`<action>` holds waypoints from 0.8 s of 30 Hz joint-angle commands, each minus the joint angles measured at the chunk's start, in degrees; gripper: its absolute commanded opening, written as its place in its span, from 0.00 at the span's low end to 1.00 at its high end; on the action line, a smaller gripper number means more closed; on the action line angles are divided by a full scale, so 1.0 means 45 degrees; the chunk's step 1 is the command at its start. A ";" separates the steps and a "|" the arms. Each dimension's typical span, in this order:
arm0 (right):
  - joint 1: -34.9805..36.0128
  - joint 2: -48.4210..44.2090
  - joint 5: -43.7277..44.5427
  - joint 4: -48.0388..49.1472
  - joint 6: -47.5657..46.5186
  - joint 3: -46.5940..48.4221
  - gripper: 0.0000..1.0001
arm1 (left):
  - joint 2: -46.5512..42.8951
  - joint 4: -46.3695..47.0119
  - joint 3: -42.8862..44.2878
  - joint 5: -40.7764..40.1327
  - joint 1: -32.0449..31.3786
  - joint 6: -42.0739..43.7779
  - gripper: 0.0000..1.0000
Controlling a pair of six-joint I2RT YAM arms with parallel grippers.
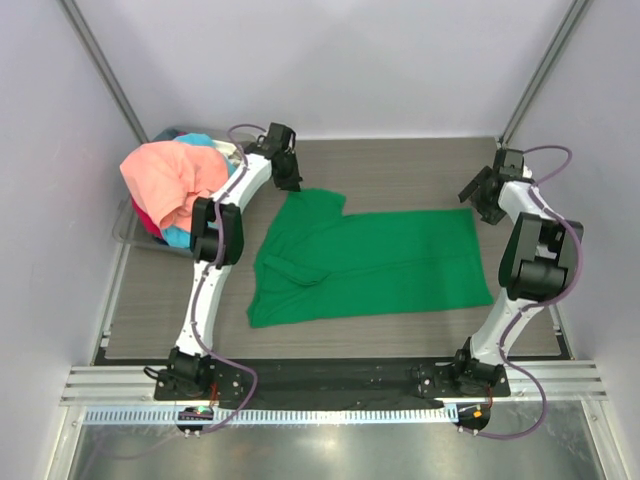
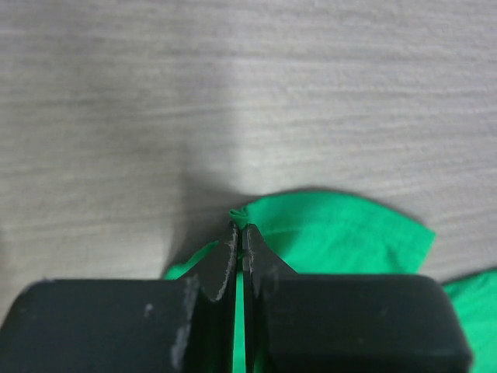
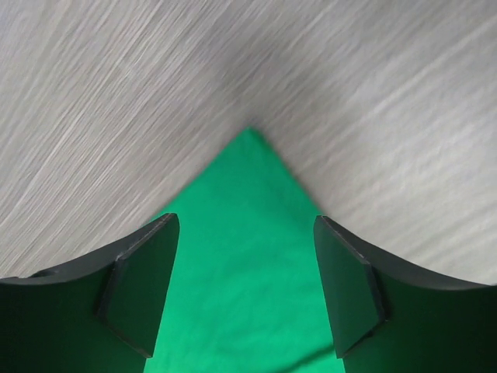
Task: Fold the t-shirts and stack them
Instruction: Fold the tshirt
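Note:
A bright green t-shirt (image 1: 370,265) lies spread on the wooden table, hem to the right. My left gripper (image 1: 287,180) is at its far left sleeve and is shut on a pinch of green cloth (image 2: 242,214). My right gripper (image 1: 484,206) is open over the shirt's far right corner (image 3: 248,225), a finger (image 3: 140,287) on each side of it. Salmon-pink (image 1: 172,178), light blue (image 1: 180,237) and red (image 1: 147,222) shirts are heaped at the far left.
The heap sits in a grey translucent bin (image 1: 130,235) at the table's far left edge. White walls with metal posts enclose the table. The arm bases stand on a black rail (image 1: 330,375) at the near edge.

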 commanded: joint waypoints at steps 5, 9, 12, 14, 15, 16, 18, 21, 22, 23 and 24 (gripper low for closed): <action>0.0011 0.1863 0.1046 -0.0284 -0.0758 0.2462 0.67 | -0.1958 0.0255 -0.0806 0.0741 -0.0015 0.0227 0.00; 0.0147 0.2606 0.0928 -0.0265 -0.0876 0.2952 0.64 | -0.2036 0.0313 -0.1118 0.0761 -0.0015 0.0324 0.00; 0.0303 0.2899 0.1026 -0.0284 -0.0973 0.2914 0.61 | -0.2017 0.0352 -0.1255 0.0839 0.0005 0.0305 0.00; 0.0421 0.3133 0.1046 -0.0265 -0.1032 0.2855 0.58 | -0.1978 0.0352 -0.1294 0.0898 -0.0015 0.0285 0.00; 0.0440 0.3192 0.1046 -0.0284 -0.1032 0.2836 0.57 | -0.2017 0.0352 -0.1333 0.0936 0.0005 0.0285 0.00; 0.0460 0.3231 0.1027 -0.0265 -0.1051 0.2777 0.54 | -0.2017 0.0352 -0.1372 0.0917 -0.0015 0.0285 0.00; 0.0518 0.3329 0.1026 -0.0265 -0.1032 0.2738 0.50 | -0.2134 0.0372 -0.1567 0.0917 0.0005 0.0285 0.00; 0.0616 0.3369 0.1085 -0.0226 -0.1090 0.2757 0.45 | -0.2368 0.0411 -0.1899 0.0878 0.0063 0.0266 0.00; 0.0636 0.3407 0.1066 -0.0226 -0.1091 0.2757 0.39 | -0.2407 0.0450 -0.1977 0.0840 0.0063 0.0266 0.00; 0.0655 0.3408 0.1027 -0.0226 -0.1091 0.2738 0.33 | -0.2485 0.0450 -0.2133 0.0839 0.0083 0.0266 0.00; 0.0655 0.3388 0.1026 -0.0245 -0.1110 0.2738 0.22 | -0.2602 0.0450 -0.2212 0.0820 0.0102 0.0266 0.00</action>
